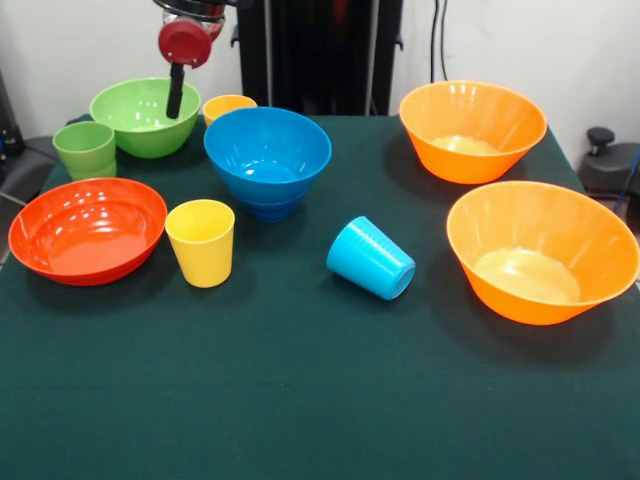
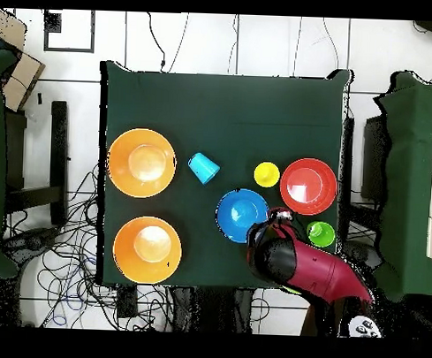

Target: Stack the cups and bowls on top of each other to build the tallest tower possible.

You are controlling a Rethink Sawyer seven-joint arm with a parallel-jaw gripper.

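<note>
My gripper [image 1: 176,92] hangs over the green bowl [image 1: 145,118] at the back left. A green cup [image 1: 85,148] stands left of that bowl and a yellow cup [image 1: 228,104] right of it. A blue bowl [image 1: 268,148] stands upright at centre, with a darker blue ridged part [image 1: 268,208] under it; I cannot tell if that is a separate bowl. The red-orange bowl [image 1: 88,230], a second yellow cup [image 1: 201,242] and a light blue cup [image 1: 371,258] lying on its side are in front. Two orange bowls [image 1: 472,130] [image 1: 542,250] stand at the right. No tower stands.
In the overhead view my arm [image 2: 296,260] covers the green bowl and one yellow cup. The blue bowl [image 2: 242,214], green cup [image 2: 321,232], red-orange bowl [image 2: 309,186] and light blue cup [image 2: 203,167] show around it. The green cloth [image 1: 300,400] stretches to the near edge.
</note>
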